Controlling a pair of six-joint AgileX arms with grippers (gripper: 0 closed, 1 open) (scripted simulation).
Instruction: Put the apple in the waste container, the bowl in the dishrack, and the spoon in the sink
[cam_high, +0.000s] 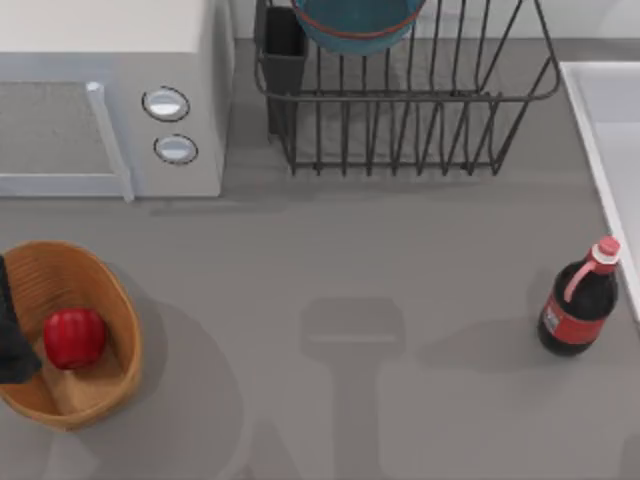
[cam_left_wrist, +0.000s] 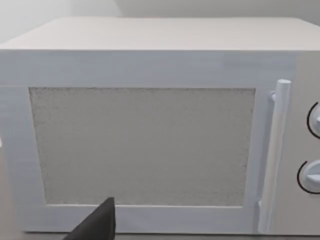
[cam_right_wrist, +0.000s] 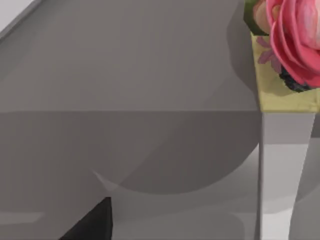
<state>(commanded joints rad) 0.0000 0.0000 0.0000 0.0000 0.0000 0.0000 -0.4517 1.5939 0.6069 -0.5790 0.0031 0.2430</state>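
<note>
Nearest, at the table's (cam_high: 350, 270) left edge, the basket (cam_high: 60, 265) stands with the apple (cam_high: 74, 337) lying inside it, on the flat bottom toward its left wall. The left gripper (cam_high: 12, 330) shows as a dark shape at the very left edge of the top view, reaching over the basket's left rim just beside the apple. Whether it is open or closed I cannot tell, and it holds nothing that I can see. In the left wrist view a dark tip of that gripper (cam_left_wrist: 97, 225) points toward the front of the microwave (cam_left_wrist: 150, 145).

Over on the right, a little farther back, a dark bottle (cam_high: 578, 305) with a red label and a pink cap stands upright just beside the sink's rim. The sink (cam_high: 615, 120) runs along the right edge from beside the bottle toward the far side.

The right wrist view shows a dark tip of the right gripper (cam_right_wrist: 95, 222) above bare grey table, with a pink flower (cam_right_wrist: 295, 40) on a yellow-green base farther off. I cannot tell whether this gripper is open or closed either.

At the far left stands the white microwave (cam_high: 110, 90), its door shut and its two knobs (cam_high: 166, 103) on its right side. Just right of it, at the far middle, is the dishrack (cam_high: 400, 130) with its dark cup (cam_high: 285, 45) at the far-left corner. The bowl (cam_high: 360, 25) sits in the rack's far part, just right of the cup, cut off by the top view's edge.
</note>
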